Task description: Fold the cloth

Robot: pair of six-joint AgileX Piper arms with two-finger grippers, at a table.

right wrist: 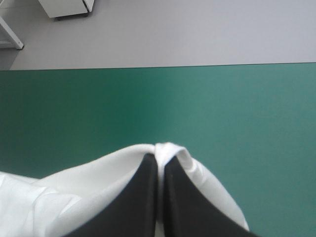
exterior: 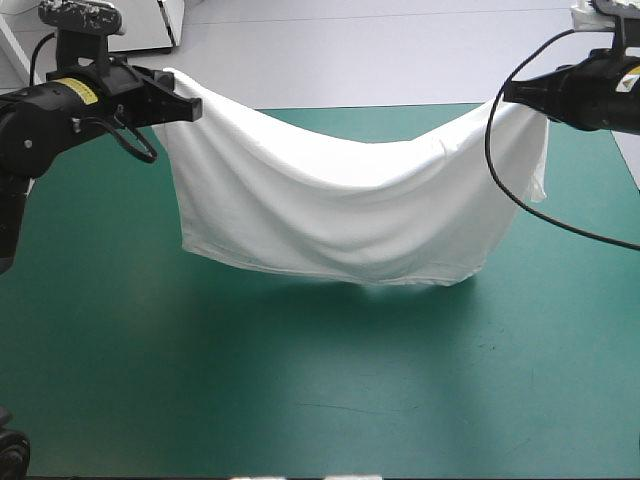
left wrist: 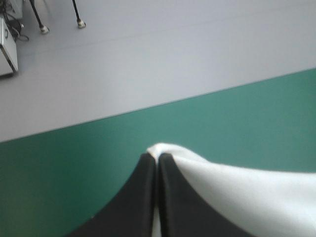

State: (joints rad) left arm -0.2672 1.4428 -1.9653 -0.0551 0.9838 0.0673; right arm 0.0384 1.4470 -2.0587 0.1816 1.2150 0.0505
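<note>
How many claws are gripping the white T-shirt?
2. The black left claw pinches the white short-sleeved T-shirt at its raised left end; the black right claw, its raised right end.

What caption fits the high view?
Left gripper and right gripper hold the white short-sleeved T-shirt up over the teal-green table cover.

There is one white T-shirt across the middle of the frame and one teal-green tabletop below it. Two grippers show, the left gripper at upper left and the right gripper at upper right. Each has two black jaws, four in all.
</note>
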